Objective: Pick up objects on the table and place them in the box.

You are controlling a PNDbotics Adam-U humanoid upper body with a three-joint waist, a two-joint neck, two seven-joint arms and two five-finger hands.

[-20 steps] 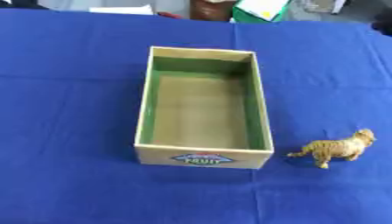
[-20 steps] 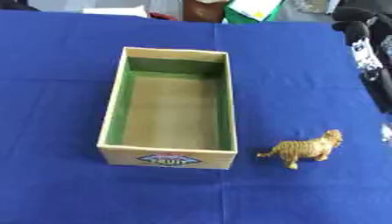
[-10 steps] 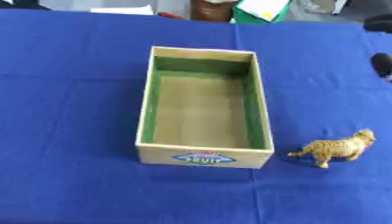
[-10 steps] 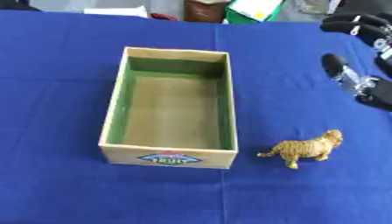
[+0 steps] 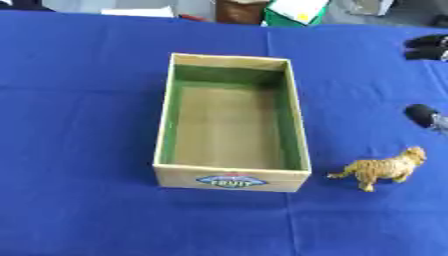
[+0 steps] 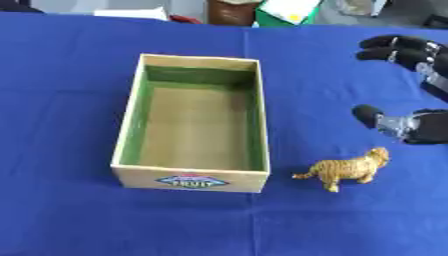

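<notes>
A small toy tiger (image 6: 346,169) stands on the blue table to the right of the cardboard box (image 6: 131,114), close to its near right corner. The box is open at the top, green inside, with nothing in it, and bears a fruit label on its near wall. My right hand (image 6: 426,125) comes in from the right edge, above and to the right of the tiger and not touching it. Its fingers (image 6: 394,49) are spread from the thumb (image 6: 371,116) and it holds nothing. My left hand shows in neither view.
The blue cloth (image 5: 79,110) covers the whole table. Along the far edge lie a white sheet (image 5: 136,11), a brown object (image 5: 241,9) and a green and yellow item (image 5: 296,11).
My right hand has come in from the right edge and moved left and down toward the tiger. The tiger and the box have not moved.
</notes>
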